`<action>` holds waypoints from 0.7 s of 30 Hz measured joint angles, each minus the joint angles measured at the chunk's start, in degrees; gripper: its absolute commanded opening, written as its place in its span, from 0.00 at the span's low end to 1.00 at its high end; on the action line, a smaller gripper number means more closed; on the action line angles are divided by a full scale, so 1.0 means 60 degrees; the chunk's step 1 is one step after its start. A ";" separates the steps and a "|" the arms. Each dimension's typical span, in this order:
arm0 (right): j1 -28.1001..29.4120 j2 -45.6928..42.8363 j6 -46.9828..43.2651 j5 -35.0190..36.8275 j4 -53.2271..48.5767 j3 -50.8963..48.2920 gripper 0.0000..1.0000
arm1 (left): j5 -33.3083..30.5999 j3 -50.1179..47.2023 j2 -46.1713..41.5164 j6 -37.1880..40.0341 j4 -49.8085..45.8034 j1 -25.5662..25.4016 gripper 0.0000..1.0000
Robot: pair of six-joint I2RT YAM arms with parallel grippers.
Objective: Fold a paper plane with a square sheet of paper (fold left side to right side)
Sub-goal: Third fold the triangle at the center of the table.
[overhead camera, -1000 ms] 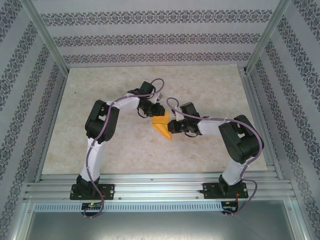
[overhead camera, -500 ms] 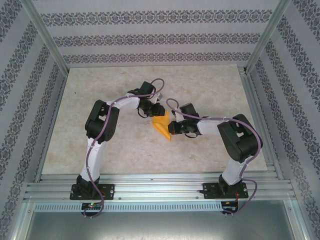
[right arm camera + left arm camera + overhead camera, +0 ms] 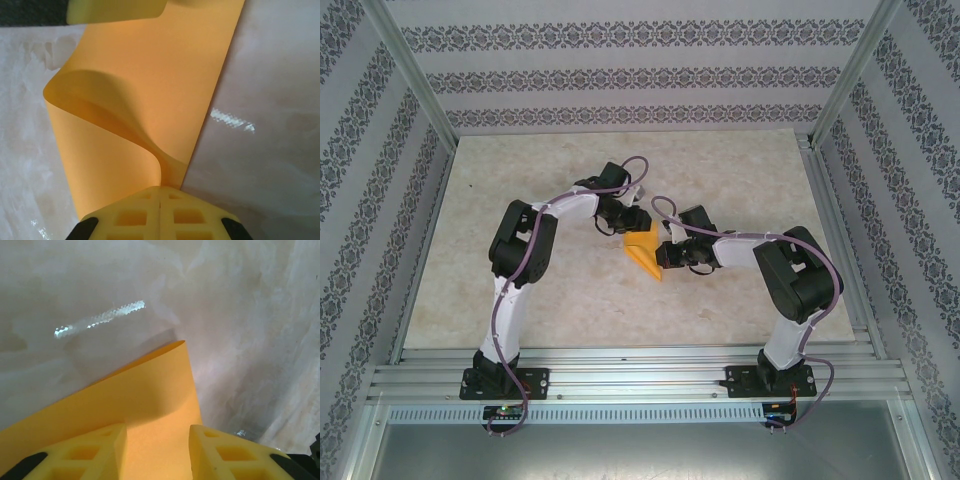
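Note:
The square sheet of paper [image 3: 643, 252], orange-yellow, lies mid-table between both arms, partly folded over with one flap curling up. My left gripper [image 3: 632, 225] sits at its far edge; in the left wrist view its yellow fingers stand apart over the sheet of paper [image 3: 145, 395], the gripper [image 3: 157, 450] open with the paper flat beneath the gap. My right gripper [image 3: 665, 255] is at the paper's right side. In the right wrist view the gripper [image 3: 159, 192] is shut, pinching the curled paper [image 3: 150, 75] at its edge.
The marbled tabletop [image 3: 520, 200] stretches around the paper on all sides. Aluminium frame posts and patterned walls enclose the table. A yellow fingertip [image 3: 115, 10] of the left gripper rests at the paper's far end in the right wrist view.
The left gripper's jaws have spread a little. Both arms and the paper stay almost where they were.

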 measured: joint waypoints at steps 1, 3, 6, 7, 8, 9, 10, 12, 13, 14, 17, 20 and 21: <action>0.0004 0.0000 -0.0018 0.0011 -0.0022 0.0011 0.00 | 0.0000 -0.0004 -0.0098 0.0000 -0.0073 0.0029 0.45; 0.0004 0.0015 -0.0047 0.0011 -0.0047 0.0033 0.00 | -0.0007 -0.0058 -0.0510 -0.0004 -0.0200 0.0138 0.47; 0.0004 0.0015 -0.0055 0.0011 -0.0058 0.0036 0.00 | -0.0062 -0.0299 -0.1362 -0.0025 -0.0211 0.0328 0.44; 0.0004 0.0015 -0.0055 0.0011 -0.0062 0.0036 0.00 | -0.0040 -0.0455 -0.1687 -0.0080 -0.0160 0.0372 0.41; 0.0004 0.0015 -0.0055 0.0011 -0.0062 0.0036 0.00 | 0.0011 -0.0678 -0.2018 -0.0164 -0.0033 0.0401 0.38; 0.0004 0.0015 -0.0055 0.0011 -0.0066 0.0044 0.00 | 0.0106 -0.0954 -0.2350 -0.0306 0.0153 0.0412 0.36; 0.0004 0.0015 -0.0055 0.0011 -0.0069 0.0047 0.00 | 0.0204 -0.1177 -0.2550 -0.0412 0.0310 0.0393 0.35; 0.0022 0.0018 -0.0058 0.0018 -0.0076 0.0055 0.00 | 0.0452 -0.1657 -0.2794 -0.0729 0.0688 0.0259 0.34; 0.0022 0.0018 -0.0058 0.0022 -0.0076 0.0055 0.00 | 0.0525 -0.1818 -0.2801 -0.0852 0.0823 0.0164 0.34; 0.0022 0.0022 -0.0058 0.0025 -0.0087 0.0062 0.00 | 0.0550 -0.2018 -0.2776 -0.1013 0.0973 0.0033 0.33; 0.0022 0.0036 -0.0095 0.0047 -0.0135 0.0095 0.00 | 0.0616 -0.2568 -0.2667 -0.1468 0.1293 -0.0375 0.31; 0.0022 0.0036 -0.0131 0.0047 -0.0138 0.0098 0.00 | 0.0612 -0.2827 -0.2470 -0.1829 0.1490 -0.0678 0.30; 0.0022 0.0040 -0.0142 0.0044 -0.0138 0.0098 0.00 | 0.0612 -0.2863 -0.2390 -0.1923 0.1566 -0.0739 0.29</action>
